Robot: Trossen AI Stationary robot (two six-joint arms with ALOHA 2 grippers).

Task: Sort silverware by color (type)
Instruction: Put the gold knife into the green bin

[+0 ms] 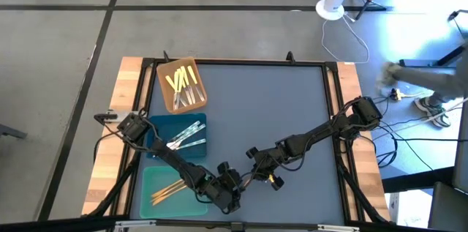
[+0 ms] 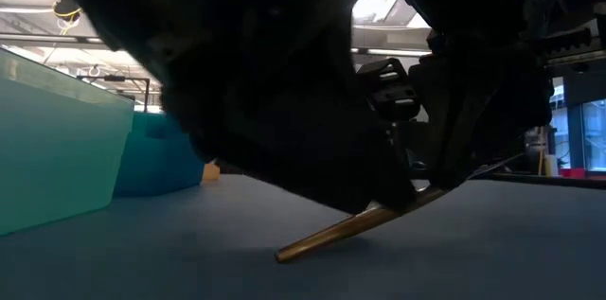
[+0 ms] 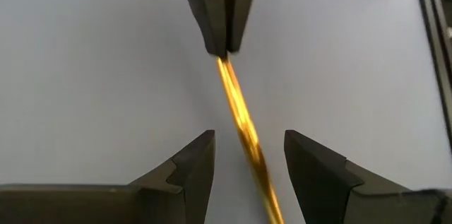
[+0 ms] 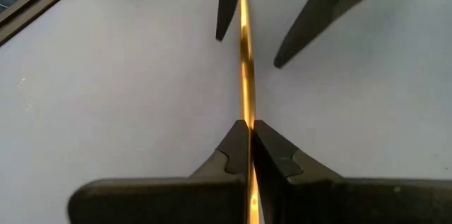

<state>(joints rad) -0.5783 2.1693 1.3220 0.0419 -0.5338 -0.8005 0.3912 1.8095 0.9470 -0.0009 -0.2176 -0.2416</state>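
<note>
Gold utensil [image 3: 239, 114] slants over the grey counter [image 3: 85, 75], one end pinched in the clenched right hand [image 4: 249, 143]. Left hand [image 3: 248, 155] straddles its shaft with fingers spread, near the counter's front edge beside the teal tray [image 1: 164, 177].

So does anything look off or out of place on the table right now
One gold utensil is outside the trays. The right gripper is shut on one end, so it hangs tilted over the mat, and the open left gripper straddles it. It looks like a handover. The rest lies sorted in the brown, blue and teal trays.
</note>
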